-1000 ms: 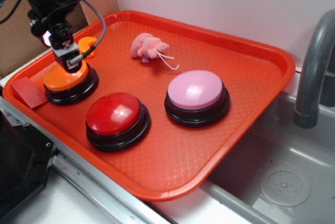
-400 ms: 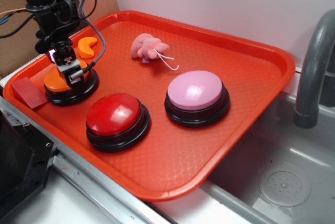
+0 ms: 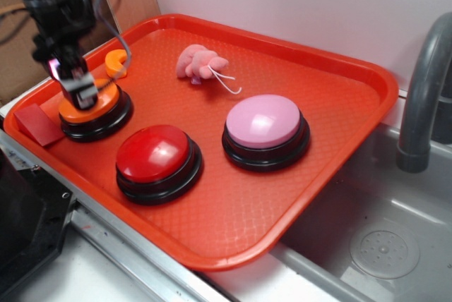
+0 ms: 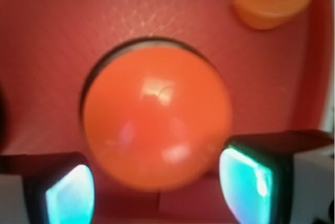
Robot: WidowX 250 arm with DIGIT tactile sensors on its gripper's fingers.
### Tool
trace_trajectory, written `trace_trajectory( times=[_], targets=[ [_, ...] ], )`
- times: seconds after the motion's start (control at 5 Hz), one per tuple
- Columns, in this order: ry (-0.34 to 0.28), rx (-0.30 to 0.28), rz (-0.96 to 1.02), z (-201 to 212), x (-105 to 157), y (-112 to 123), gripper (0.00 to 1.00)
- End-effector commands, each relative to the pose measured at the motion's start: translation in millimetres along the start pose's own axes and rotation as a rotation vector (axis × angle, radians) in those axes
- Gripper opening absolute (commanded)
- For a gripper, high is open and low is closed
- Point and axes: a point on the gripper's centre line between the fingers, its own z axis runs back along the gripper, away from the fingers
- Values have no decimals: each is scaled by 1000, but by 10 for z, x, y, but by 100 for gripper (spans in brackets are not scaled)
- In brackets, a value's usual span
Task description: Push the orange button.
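Here the gripper [image 3: 83,94] hangs over the orange button [image 3: 95,108], which sits at about nine o'clock on the red tray [image 3: 332,147], close to its left rim. In the wrist view the orange button [image 4: 157,116] fills the middle, with the two fingertips [image 4: 70,190] showing at five and seven o'clock, well apart and holding nothing. Whether the tips touch the dome at this instant I cannot tell; the exterior view is blurred around the arm. To do the press well, I judge the claw should come straight down on the crown of the dome, not its sloping shoulder, so it does not skid off the glossy surface or tilt the black base. A short, firm push and a clean vertical lift would seem enough. Room is tight on two sides: the tray lip runs just beside the button from seven to ten o'clock, a flat red block [image 3: 39,124] lies against that lip, and the small orange crescent [image 3: 116,62] sits near at twelve o'clock. The red button [image 3: 157,154] stands near at four o'clock. The pink button [image 3: 265,124] and the pink soft toy [image 3: 200,62] lie well apart.
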Motion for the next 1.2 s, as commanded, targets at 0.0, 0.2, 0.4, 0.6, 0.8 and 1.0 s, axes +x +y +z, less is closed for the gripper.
trace_trajectory(
  times=[0.0,0.2,0.4,0.6,0.8,1.0],
  targets=[
    [-80,55,108,437,-121,223,100],
    [-54,48,109,492,-144,220,100],
    [-34,31,142,552,-197,248,100],
    [-74,-19,174,587,-237,309,100],
    [-81,-43,208,582,-250,352,100],
    [-98,-27,247,711,-228,346,100]
  ],
)
